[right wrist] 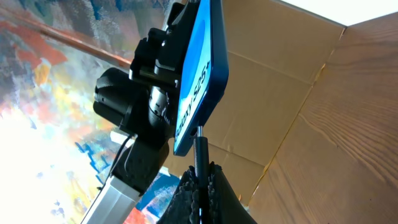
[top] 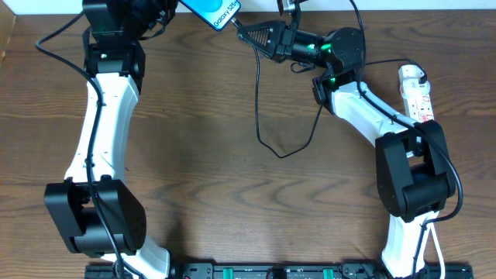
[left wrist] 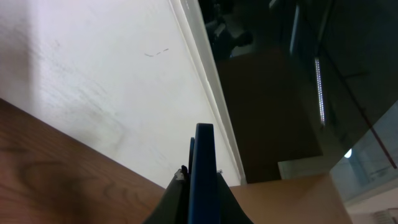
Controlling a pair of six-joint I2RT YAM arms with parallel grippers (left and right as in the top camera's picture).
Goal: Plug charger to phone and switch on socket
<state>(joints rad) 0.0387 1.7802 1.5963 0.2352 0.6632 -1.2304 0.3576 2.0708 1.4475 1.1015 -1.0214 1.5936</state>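
Note:
The phone, blue-screened with "Galaxy" text, hangs in the air at the table's far edge, and my left gripper is shut on it. In the left wrist view the phone shows edge-on between the jaws of my left gripper. My right gripper is shut on the charger plug, and its tip meets the phone's end edge. How deep it sits I cannot tell. The black cable loops down over the table. The socket, a white strip, lies at the right.
A white wall and a brown board stand behind the table's far edge. The right arm's white link crosses close beside the socket. The cable's loop lies on the wood in the middle.

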